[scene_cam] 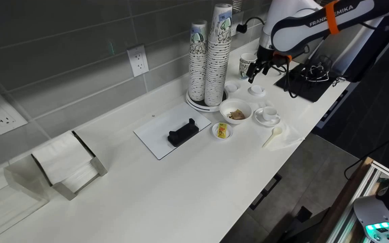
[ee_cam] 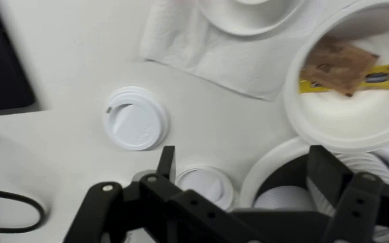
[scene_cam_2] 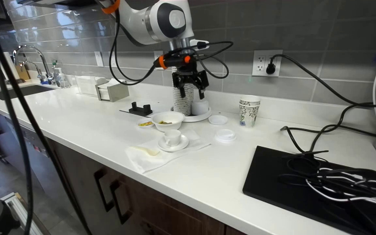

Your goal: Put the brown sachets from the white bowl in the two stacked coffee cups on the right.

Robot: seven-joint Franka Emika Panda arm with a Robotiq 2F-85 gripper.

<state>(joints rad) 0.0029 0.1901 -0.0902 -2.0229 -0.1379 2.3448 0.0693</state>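
The fingers [ee_cam: 329, 170] hang spread wide above the table [scene_cam_2: 86, 120] — and there, towards two o'clock in the wrist view, I see brown sachets [ee_cam: 341, 67] lying across a yellow packet [ee_cam: 385, 77] inside the white bowl [ee_cam: 346, 121]. In an exterior view the two stacked coffee cups [scene_cam_2: 249, 112] stand upright, three o'clock from that bowl — well apart.

Glossy gray tile covers the wall [scene_cam: 62, 40] behind the counter [scene_cam: 181, 192], kinda dark up top and lighter down low in an exterior view, with white outlets [scene_cam: 137, 60] set into it. The counter's white and super long, with a dark sink [scene_cam_2: 31, 90] and a shiny curved faucet [scene_cam_2: 46, 63] at the far end. Brown wood cabinets [scene_cam_2: 165, 204] underneath, chunky black handles [scene_cam_2: 116, 204]. The floor [scene_cam: 302, 168] looks like gray tile, and bright bluish reflections [scene_cam_2: 66, 18] show on the wall there by the sink.
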